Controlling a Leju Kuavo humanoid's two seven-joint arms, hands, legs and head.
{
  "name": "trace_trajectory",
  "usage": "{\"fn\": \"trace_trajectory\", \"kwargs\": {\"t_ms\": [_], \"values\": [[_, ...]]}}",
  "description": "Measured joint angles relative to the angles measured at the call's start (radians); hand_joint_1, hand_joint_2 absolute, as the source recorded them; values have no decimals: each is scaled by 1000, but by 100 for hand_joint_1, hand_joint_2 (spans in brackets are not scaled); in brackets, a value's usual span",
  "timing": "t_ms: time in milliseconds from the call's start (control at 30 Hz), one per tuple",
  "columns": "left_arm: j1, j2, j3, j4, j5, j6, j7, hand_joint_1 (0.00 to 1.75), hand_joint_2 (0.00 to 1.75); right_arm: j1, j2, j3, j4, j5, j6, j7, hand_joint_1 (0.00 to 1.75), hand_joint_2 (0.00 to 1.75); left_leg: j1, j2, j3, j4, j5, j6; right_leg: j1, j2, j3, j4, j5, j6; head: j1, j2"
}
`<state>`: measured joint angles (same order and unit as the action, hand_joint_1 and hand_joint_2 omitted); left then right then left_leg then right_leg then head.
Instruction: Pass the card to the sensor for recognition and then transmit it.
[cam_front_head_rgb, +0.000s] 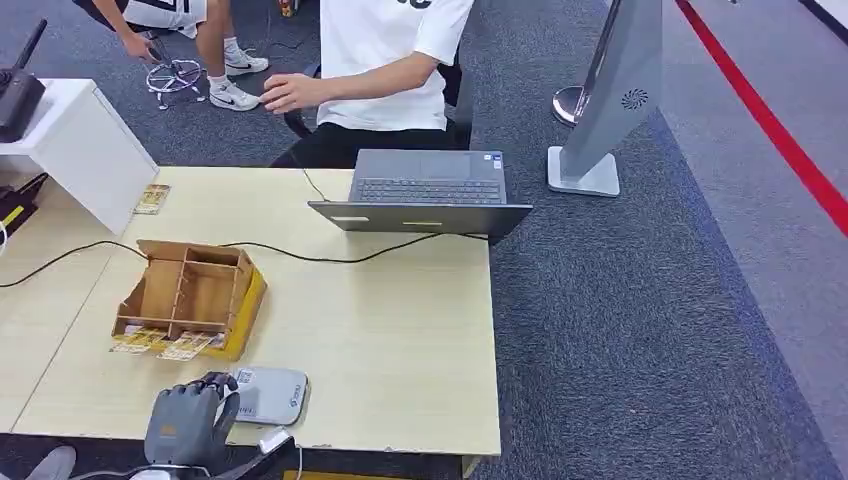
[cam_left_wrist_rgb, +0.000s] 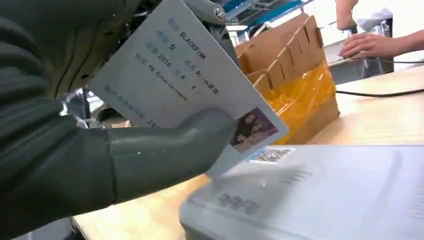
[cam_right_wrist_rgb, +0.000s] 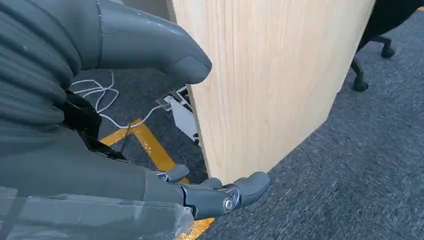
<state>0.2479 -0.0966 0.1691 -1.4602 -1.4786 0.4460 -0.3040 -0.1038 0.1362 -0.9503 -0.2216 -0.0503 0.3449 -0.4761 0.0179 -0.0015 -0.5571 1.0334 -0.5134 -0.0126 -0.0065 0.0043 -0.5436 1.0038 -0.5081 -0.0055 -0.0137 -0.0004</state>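
Observation:
My left hand (cam_front_head_rgb: 185, 425) is at the table's near edge and grips a white card (cam_left_wrist_rgb: 185, 85) with printed text and a small photo. The thumb (cam_left_wrist_rgb: 165, 150) presses on the card's face. The card's lower corner hangs tilted just above the grey-white sensor box (cam_front_head_rgb: 270, 395), seen close up as a pale slab (cam_left_wrist_rgb: 320, 195) in the left wrist view. Whether card and sensor touch I cannot tell. My right hand (cam_right_wrist_rgb: 125, 125) hangs beside the wooden table side (cam_right_wrist_rgb: 265, 75), fingers apart, holding nothing.
A cardboard divider box (cam_front_head_rgb: 190, 295) with cards (cam_front_head_rgb: 165, 343) along its front stands behind the sensor. A laptop (cam_front_head_rgb: 425, 190) and a black cable (cam_front_head_rgb: 330, 258) lie further back, with a seated person (cam_front_head_rgb: 385, 70) behind them. A white box (cam_front_head_rgb: 75, 145) stands far left.

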Motion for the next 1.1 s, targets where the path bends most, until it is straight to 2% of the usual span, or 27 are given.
{"fn": "trace_trajectory", "kwargs": {"t_ms": [233, 367, 433, 600, 833, 933, 1000, 1100], "values": [[-60, -55, 87, 111, -32, 25, -19, 175, 175, -5, 0, 0, 0, 14, -3, 0, 0, 175, 0, -1, 3, 0, 0, 0, 0, -1, 3, 0, 0, 0, 0, 0], [-67, -75, 102, 124, -40, 76, -40, 175, 175, -7, 0, 0, 0, 15, -2, 0, 0, 175, 0, -1, 4, 0, 0, 0, 0, -1, 4, 0, 0, 0, 0, 0], [-54, -92, 103, 98, -7, 97, -60, 175, 175, -6, 0, 0, 0, 17, -2, 0, 0, 175, 0, -1, 4, 0, 0, 0, 0, -1, 4, 0, 0, 0, 0, 0], [-32, -118, 103, 32, 0, 68, -63, 175, 175, -6, 0, 0, 0, 19, -2, 0, 0, 175, 0, -1, 3, 0, 1, 0, 0, -1, 4, 0, 0, 0, 0, 0], [-21, -128, 103, 3, 2, 69, -64, 175, 175, -6, 0, 0, 0, 20, -2, -1, 0, 175, 0, -1, 2, 0, 1, 0, 0, -1, 3, 0, 0, 0, 0, 0], [-16, -130, 102, -21, 46, 100, -81, 175, 175, -6, 0, 0, 0, 24, -1, 0, 0, 175, 0, -1, 3, 0, 1, 0, 0, -1, 2, 0, 0, 0, 0, 0], [-15, -130, 92, -90, 65, 96, -62, 175, 175, -6, 0, 0, 0, 31, -1, 0, 0, 175, 0, -1, 2, 0, 1, 0, 0, -1, 2, 0, 0, 0, 0, 0], [-40, -108, 77, -184, 65, 57, -7, 175, 175, -11, 0, 2, 0, 51, -6, 9, 0, 175, 0, -1, 3, 0, 1, -1, 0, -1, 2, 0, 0, 0, 0, 0]]}}
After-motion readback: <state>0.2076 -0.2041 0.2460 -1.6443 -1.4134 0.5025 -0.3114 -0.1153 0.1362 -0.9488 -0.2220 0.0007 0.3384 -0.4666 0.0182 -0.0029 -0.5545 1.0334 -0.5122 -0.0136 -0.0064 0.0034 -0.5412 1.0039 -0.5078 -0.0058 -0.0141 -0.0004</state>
